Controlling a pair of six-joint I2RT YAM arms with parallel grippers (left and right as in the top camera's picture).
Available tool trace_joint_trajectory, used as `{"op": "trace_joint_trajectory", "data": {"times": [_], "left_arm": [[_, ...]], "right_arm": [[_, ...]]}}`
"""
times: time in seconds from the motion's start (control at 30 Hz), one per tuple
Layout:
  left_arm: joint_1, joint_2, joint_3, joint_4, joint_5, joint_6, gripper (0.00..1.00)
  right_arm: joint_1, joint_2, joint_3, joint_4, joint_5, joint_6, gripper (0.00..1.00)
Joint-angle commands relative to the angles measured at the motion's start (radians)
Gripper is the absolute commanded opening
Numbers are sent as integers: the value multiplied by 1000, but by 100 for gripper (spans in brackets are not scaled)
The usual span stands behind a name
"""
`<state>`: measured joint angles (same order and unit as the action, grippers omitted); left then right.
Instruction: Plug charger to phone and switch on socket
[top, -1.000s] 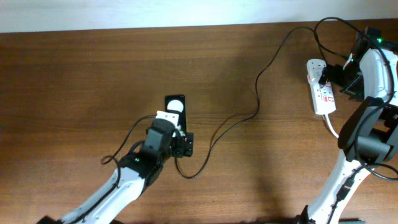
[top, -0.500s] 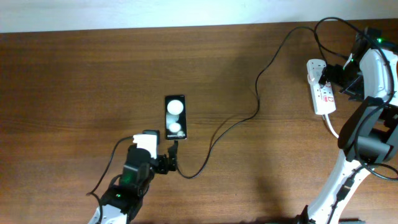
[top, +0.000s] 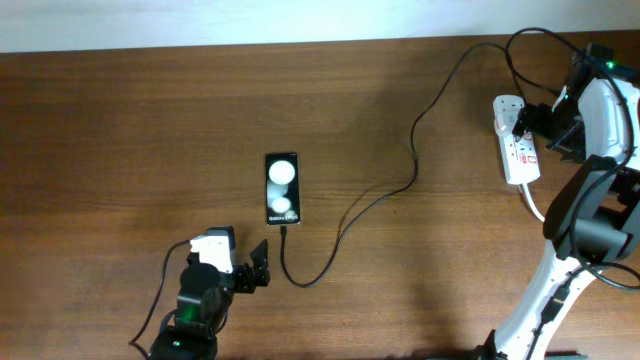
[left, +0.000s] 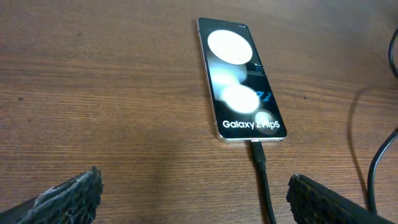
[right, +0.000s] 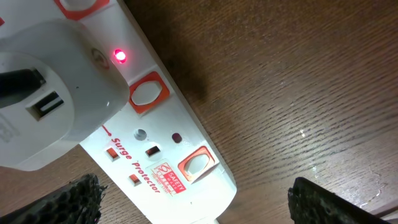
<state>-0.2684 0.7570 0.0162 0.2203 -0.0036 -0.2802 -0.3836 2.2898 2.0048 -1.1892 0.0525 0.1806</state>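
Dark wooden worktop is seen beneath the left gripper, spread wide and empty, just short of the small black glossy smartphone, into whose near end the thin black charger cable looks plugged. The right gripper, likewise spread and empty, is held over the white elongated power strip. With its small red lamp lit, the socket step is judged all but done, and only a check of the switch seems called for.

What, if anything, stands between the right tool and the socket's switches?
Nothing visible does. The open right tool hangs directly over the socket, its red-rimmed switches uncovered; the white plug sits beside them.
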Motion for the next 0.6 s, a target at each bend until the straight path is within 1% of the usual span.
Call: {"op": "trace_joint_trajectory", "data": {"times": [0.0,0.1,0.2,0.27,0.3,0.4,0.43,0.5,0.57], "left_arm": [[5,-54,-8,-51,-4,-2,99],[5,-109,-8,-116,-19,-2,99],[3,-124,-8,-130,-31,3,99],[3,-149,-8,-139,-42,39,99],[3,-187,-8,-164,-50,77,99],[4,-338,-8,-281,-49,196,99],[6,-366,-8,-307,-47,206,99],[44,-453,-7,-305,-2,249,99],[89,-502,-7,-305,0,252,99]], "right_arm": [[-3,-2,8,0,12,-1,99],[-3,-2,8,0,12,-1,99],[-3,-2,8,0,12,-1,99],[-3,-2,8,0,12,-1,99],[-3,-2,8,0,12,-1,99],[-3,-2,8,0,12,-1,99],[-3,-2,8,0,12,-1,99],[-3,-2,8,0,12,-1,99],[-3,-2,8,0,12,-1,99]]}}
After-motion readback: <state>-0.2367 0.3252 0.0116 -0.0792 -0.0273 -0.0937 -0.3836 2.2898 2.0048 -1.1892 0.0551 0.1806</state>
